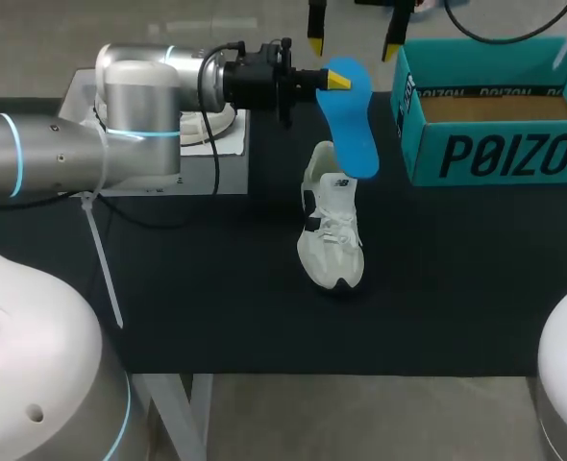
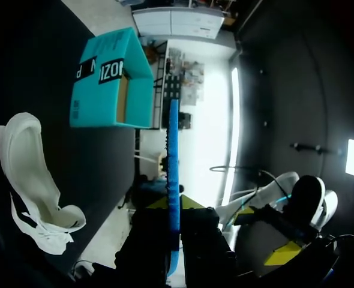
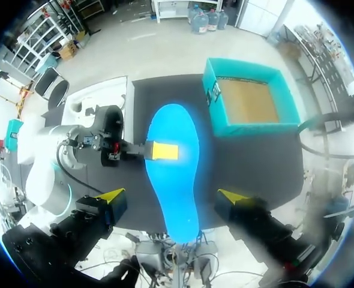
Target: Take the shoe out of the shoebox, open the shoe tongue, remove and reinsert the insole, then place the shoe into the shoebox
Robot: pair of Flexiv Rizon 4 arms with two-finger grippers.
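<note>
The left arm (image 1: 139,106) reached in level over the table (image 1: 216,288), its wrist turned sideways toward the shoebox (image 1: 495,154). Its jaws were clamped on one end of the blue insole (image 1: 353,125), one yellow fingertip (image 3: 165,150) pressed flat on the upper face. From the left wrist view the insole (image 2: 173,180) showed edge-on, running straight out from between the two tips.

The insole was held in the air with its broad face up. Its free end slanted out above the heel of the shoe (image 1: 332,226). The shoe (image 2: 30,174) sat below the insole, with a gap between the two.

The pale shoe stood on its sole near the middle of the table, toe toward the robot, laces loose.

The right arm's jaws hung above, pointing down, spread wide and gripping nothing. Their yellow fingertips (image 1: 315,43) stood either side of the insole (image 3: 174,168) below.

The teal shoebox (image 3: 252,128) stood open at the far right of the table, well apart from the shoe, its brown floor bare.
</note>
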